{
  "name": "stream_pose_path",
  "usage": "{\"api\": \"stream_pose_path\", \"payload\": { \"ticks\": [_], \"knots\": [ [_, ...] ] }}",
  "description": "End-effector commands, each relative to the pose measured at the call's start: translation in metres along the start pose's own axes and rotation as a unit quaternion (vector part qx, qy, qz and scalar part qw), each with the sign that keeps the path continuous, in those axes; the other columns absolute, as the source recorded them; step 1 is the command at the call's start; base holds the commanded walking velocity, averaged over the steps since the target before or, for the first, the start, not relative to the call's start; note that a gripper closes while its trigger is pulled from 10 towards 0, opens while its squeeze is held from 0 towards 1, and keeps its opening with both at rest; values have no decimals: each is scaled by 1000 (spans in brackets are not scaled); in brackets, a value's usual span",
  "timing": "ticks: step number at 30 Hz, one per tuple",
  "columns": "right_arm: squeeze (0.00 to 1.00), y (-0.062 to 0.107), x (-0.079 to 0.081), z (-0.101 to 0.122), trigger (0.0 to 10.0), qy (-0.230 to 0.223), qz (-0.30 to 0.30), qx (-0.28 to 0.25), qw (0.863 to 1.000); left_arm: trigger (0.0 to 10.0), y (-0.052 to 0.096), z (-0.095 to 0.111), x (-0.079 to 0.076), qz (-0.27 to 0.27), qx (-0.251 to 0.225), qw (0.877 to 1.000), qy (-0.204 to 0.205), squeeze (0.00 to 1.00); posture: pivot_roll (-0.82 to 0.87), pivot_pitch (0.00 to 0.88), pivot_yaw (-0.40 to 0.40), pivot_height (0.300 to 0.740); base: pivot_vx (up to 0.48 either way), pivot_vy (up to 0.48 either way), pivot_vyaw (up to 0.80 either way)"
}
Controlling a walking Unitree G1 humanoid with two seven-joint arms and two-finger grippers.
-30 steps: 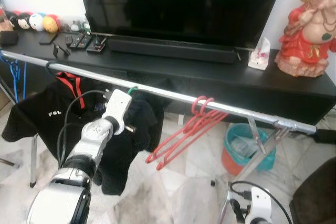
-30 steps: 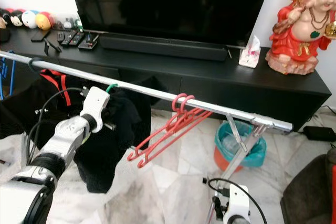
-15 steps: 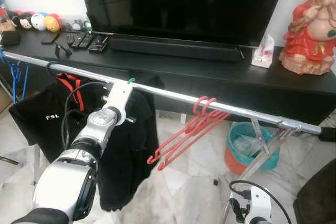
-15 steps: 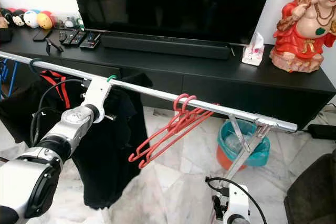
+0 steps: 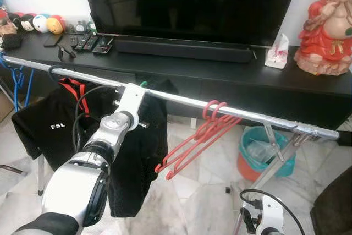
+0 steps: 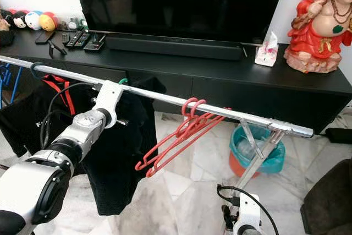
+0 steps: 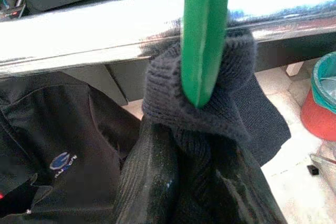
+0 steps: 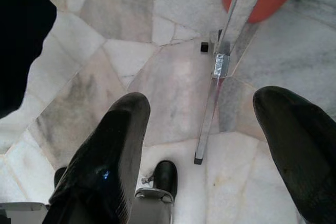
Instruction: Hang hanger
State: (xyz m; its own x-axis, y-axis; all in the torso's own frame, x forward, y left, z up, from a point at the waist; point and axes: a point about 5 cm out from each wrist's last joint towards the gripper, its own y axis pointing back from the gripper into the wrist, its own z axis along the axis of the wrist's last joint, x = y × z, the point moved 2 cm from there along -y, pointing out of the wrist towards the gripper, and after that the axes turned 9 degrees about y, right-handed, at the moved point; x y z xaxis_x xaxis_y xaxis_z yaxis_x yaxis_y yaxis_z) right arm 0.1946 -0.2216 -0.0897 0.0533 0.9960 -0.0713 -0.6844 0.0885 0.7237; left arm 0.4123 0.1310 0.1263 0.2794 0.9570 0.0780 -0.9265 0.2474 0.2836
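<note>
Green plastic was the hanger's hook [image 7: 202,35], hooked over the shiny metal rail [image 5: 181,99] of the clothes rack, with a dark knitted sweater [image 7: 210,145] bunched up right under it and hanging down below the rail. Left hand [image 5: 131,98] was up at the rail right by that hook, two black fingers [image 7: 149,182] showing against the knit in the wrist view, but honestly couldn't tell whether it was pinched together or apart. To the robot's left of that, a black t-shirt [image 5: 52,127] with a small white logo hung on the same rail, with some blue hangers [image 5: 16,78] at the far left end. Further along to the right, a bunch of red hangers [image 5: 201,138] dangled tilted off the rail, empty. Right hand [image 8: 210,145] hung low over the marble floor [image 8: 173,77] with its two black fingers spread wide apart, nothing between them, a rack leg [image 8: 220,61] on the floor beneath. Behind the rack, a long black desk [image 5: 220,72] carried a big dark TV [image 5: 192,4], a soundbar [image 5: 184,49], some remotes [image 5: 88,43], little round toys [image 5: 38,23], a tissue pack [image 5: 278,58] and a red statue [image 5: 327,26]. Teal-and-orange bin [image 5: 264,155] sat on the floor under the rail's right end.
</note>
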Motion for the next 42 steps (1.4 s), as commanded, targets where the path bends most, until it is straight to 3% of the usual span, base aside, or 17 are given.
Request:
{"api": "stream_pose_path", "payload": {
  "ticks": [1,18,27,37,39,40,41,42],
  "knots": [
    [0,1,0,-2,10000,-3,-3,-1,1000,10000,-2,13,-1,1,-9,1000,-15,0,-53,0,28,740,0,0,0],
    [0,5,-3,-11,10000,-11,-12,2,1000,10000,0,-18,-7,-2,58,998,-27,0,-98,0,49,740,0,0,0],
    [0,5,-4,-12,10000,-5,-8,5,1000,10000,11,-51,6,13,74,997,-13,0,-79,0,34,740,0,0,0],
    [0,5,-4,-12,10000,-1,-4,5,1000,10000,17,-59,14,31,44,999,1,0,-72,0,27,740,0,0,0],
    [0,5,-4,-11,10000,-1,-4,5,1000,10000,17,-58,14,32,37,999,8,59,-71,0,25,740,0,0,0],
    [0,5,-4,-11,10000,-1,-4,5,1000,10000,17,-57,15,33,34,999,11,580,-70,0,25,740,0,0,0],
    [0,5,-4,-11,10000,-1,-4,5,1000,10000,17,-56,15,35,30,999,14,1000,-69,0,25,740,0,0,0],
    [0,5,-4,-11,10000,-1,-4,5,1000,10000,17,-55,15,36,29,999,14,1000,-68,0,25,740,0,0,0]
  ]
}}
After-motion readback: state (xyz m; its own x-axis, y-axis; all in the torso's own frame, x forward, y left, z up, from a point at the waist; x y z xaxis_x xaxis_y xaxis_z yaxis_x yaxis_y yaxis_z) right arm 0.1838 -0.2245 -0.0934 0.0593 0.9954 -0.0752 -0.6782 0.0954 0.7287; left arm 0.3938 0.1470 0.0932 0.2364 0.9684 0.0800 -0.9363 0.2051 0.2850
